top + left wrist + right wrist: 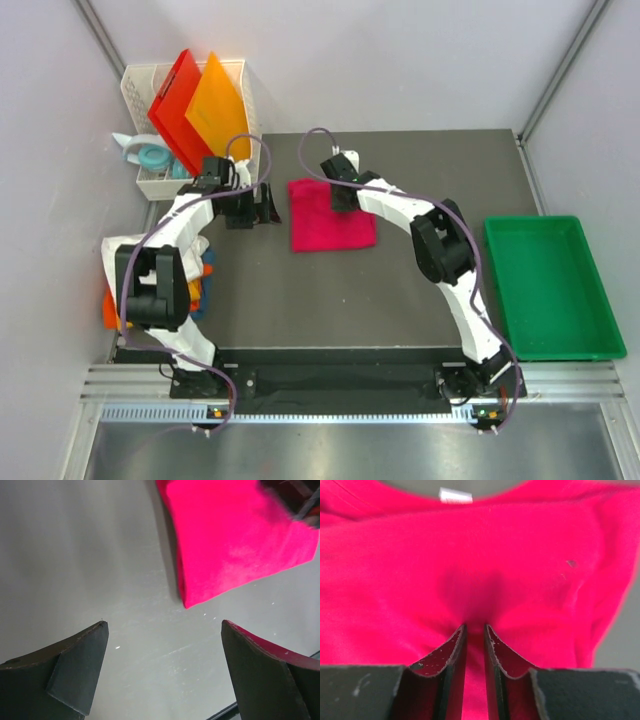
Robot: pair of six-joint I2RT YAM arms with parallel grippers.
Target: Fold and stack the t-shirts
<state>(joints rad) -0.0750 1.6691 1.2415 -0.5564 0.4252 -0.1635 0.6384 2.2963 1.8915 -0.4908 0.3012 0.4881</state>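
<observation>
Left gripper [252, 212] spread wide, empty, low over bare bench [400, 290] just left of shirt [332, 220]. Shirt folded square, mid-bench toward far edge. Right gripper [475, 627] almost closed, pinching a ridge of shirt by its far edge. Folding seemingly done. Next, probably, lifting it whole to stack [108, 312] at left edge. Calls for firm pinch, no unfolding.

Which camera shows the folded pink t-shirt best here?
Top external: nearly the whole pink t-shirt lies in view as a folded rectangle on the table. Left wrist shows only part of it beyond the open left hand. Right wrist is a close-up of cloth and neck label, the right hand pinching it.
</observation>
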